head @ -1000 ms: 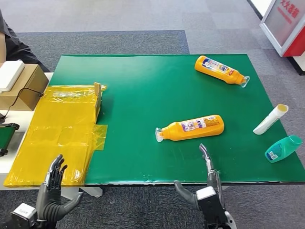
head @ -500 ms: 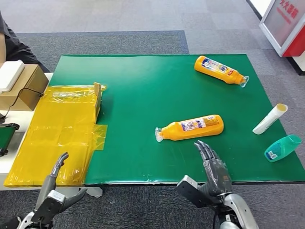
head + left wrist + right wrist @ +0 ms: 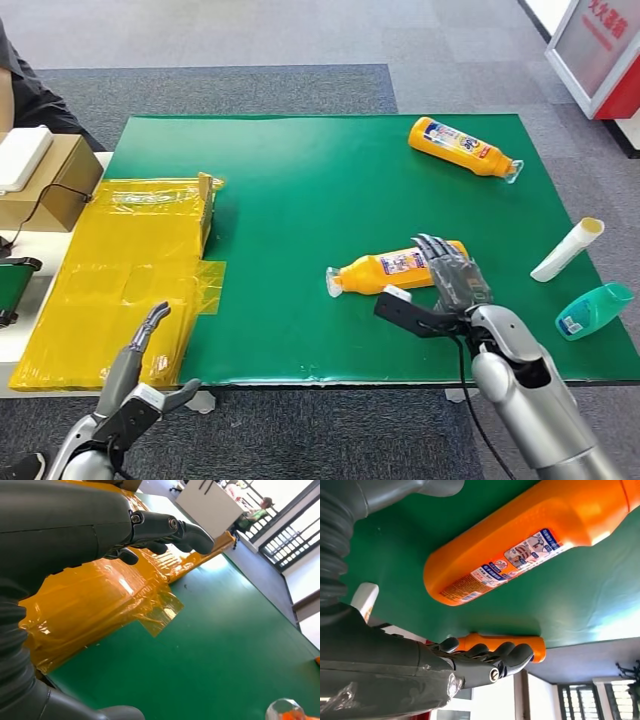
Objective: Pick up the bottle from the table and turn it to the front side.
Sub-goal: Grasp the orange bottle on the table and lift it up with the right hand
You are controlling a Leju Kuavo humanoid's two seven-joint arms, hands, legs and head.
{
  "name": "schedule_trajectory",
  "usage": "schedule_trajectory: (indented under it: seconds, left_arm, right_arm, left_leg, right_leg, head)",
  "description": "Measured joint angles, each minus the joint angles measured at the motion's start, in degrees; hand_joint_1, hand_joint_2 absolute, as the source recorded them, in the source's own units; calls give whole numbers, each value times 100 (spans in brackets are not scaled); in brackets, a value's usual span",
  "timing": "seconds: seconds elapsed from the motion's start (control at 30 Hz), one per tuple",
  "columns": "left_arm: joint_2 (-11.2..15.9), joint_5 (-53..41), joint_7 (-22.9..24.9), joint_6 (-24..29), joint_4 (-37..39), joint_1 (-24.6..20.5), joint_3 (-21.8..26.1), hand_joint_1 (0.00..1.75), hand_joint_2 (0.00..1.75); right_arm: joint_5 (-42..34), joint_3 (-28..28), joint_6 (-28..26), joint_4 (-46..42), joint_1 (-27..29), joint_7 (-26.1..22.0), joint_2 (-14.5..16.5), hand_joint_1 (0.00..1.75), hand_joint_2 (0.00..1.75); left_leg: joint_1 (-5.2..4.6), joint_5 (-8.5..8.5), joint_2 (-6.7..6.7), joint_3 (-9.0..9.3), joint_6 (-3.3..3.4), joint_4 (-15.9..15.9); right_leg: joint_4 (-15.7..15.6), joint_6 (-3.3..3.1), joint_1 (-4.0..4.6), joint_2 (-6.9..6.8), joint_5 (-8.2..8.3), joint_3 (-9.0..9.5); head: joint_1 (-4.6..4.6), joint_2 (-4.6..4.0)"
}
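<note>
The right hand [image 3: 451, 283] hangs over the green table [image 3: 302, 180] with its fingers [image 3: 438, 252] spread flat and its thumb [image 3: 404, 310] stretched out sideways, released and holding nothing. It sits just above the base end of the near orange bottle [image 3: 392, 268], and the right wrist view shows green surface between the palm and that bottle, so I judge there is no contact yet (the head view alone would not settle it). The wide spread looks like preparation to wrap the bottle's broad body from above, with fingers beyond it and thumb on the near side.

That bottle lies on its side in the middle of the table, clear cap [image 3: 333, 282] pointing toward the robot's left, a small printed label facing up. Lying flat like this, it would need lifting before it can be turned to show its front.

The left hand [image 3: 140, 385] waits raised at the near edge, fingers apart and holding nothing, over the yellow plastic sheet [image 3: 121, 280].

Further out, a 2nd orange bottle [image 3: 462, 147] lies near the far right corner, well apart from the first. A white tube [image 3: 567, 249] and a teal bottle [image 3: 595, 310] rest near the right edge.
</note>
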Motion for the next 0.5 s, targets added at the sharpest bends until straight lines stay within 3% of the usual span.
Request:
schedule_trajectory:
  seconds: [0.5]
  left_arm:
    - [97,119,-113,45,358,-326,-455,0,175]
  right_arm:
    - [-208,639,238,2297,-1495,-245,-40,0,175]
  left_leg:
    - [0,2,-1,-5,2,0]
  right_leg:
    - [0,1,0,-2,1,0]
  head:
    - [1,0]
